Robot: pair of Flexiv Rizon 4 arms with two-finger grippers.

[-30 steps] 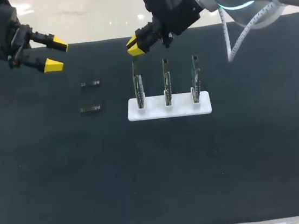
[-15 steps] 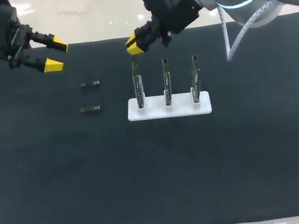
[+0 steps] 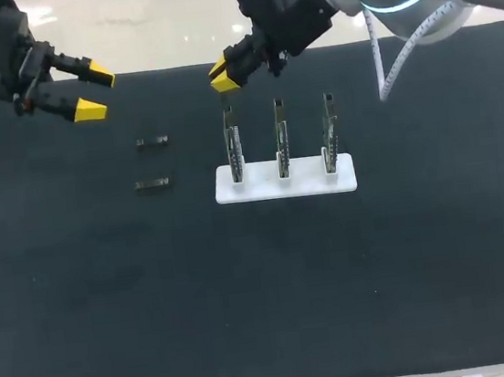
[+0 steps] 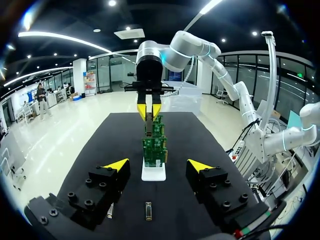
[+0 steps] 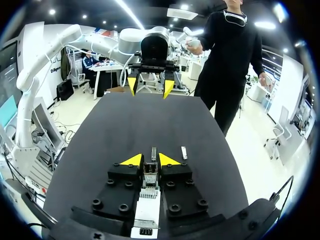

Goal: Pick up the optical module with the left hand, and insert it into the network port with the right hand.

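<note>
Near the middle of the black counter (image 3: 268, 315), a white base plate (image 3: 286, 187) carries three upright green circuit boards (image 3: 281, 144). Two small dark optical modules (image 3: 153, 184) lie at its 9 o'clock. Farther off, at the leftmost board's 12 o'clock, the right gripper (image 3: 223, 76) has shifted slightly, its fingers narrowly parted around a dark module. No insertion looks finished yet. At 10 o'clock, the left gripper (image 3: 91, 91) waits unmoved, fingers wide apart.

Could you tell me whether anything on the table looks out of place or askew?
Nothing stands out. The three circuit boards stand upright in a row on the white base, and the two optical modules lie flat on the black mat beside it, roughly parallel. Nothing looks spilled or damaged.
</note>
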